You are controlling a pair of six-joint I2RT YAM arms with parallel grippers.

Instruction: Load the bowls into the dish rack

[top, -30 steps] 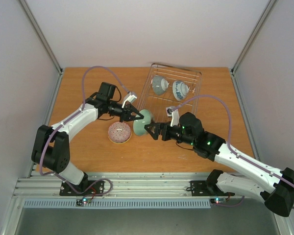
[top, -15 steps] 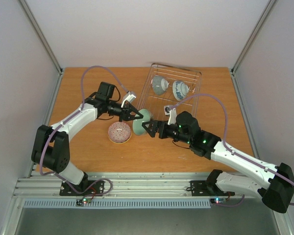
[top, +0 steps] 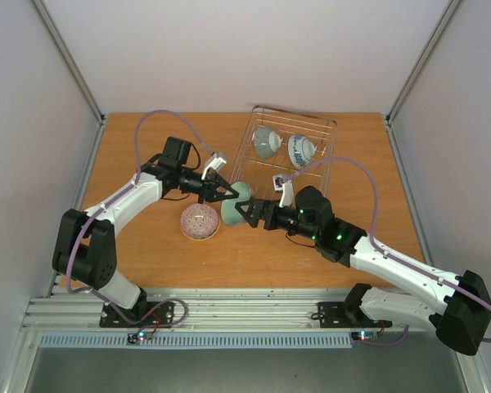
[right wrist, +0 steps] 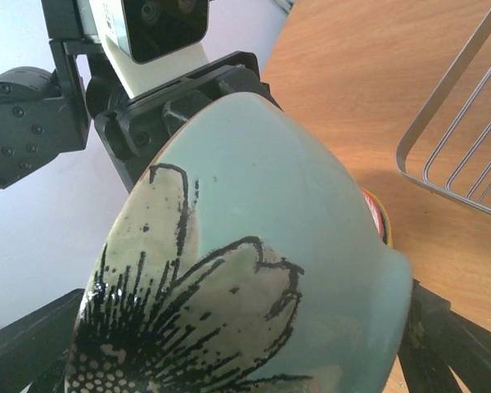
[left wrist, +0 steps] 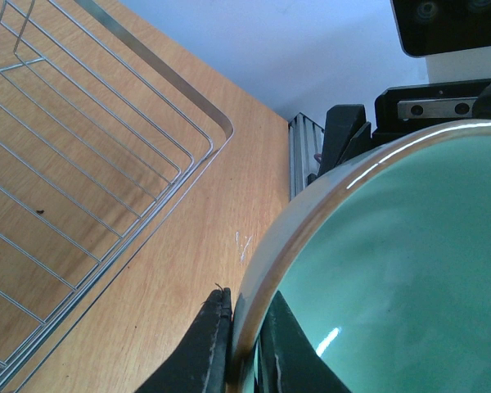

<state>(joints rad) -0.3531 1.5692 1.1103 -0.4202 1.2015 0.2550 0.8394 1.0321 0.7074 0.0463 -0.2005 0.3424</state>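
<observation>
A pale green bowl (top: 234, 201) with a black flower drawing hangs in the air between both arms, above the table. My left gripper (top: 227, 195) is shut on its rim, one finger inside and one outside (left wrist: 245, 332). The bowl's glossy inside (left wrist: 393, 270) fills the lower right of the left wrist view. My right gripper (top: 247, 212) is open, its fingers spread on either side of the bowl's outer wall (right wrist: 262, 246); I cannot tell whether they touch it. The pink-red patterned bowl (top: 200, 221) sits on the table just below. The wire dish rack (top: 326, 143) stands behind.
In the rack lie a pale green bowl (top: 267, 141) and a blue-and-white bowl (top: 301, 151). The rack's near corner shows in the left wrist view (left wrist: 217, 123) and in the right wrist view (right wrist: 442, 147). The pink bowl's red rim (right wrist: 380, 219) peeks from behind the held bowl.
My right arm has moved slightly left, its open fingers still around the green bowl. The left gripper and the bowl have stayed almost still.
</observation>
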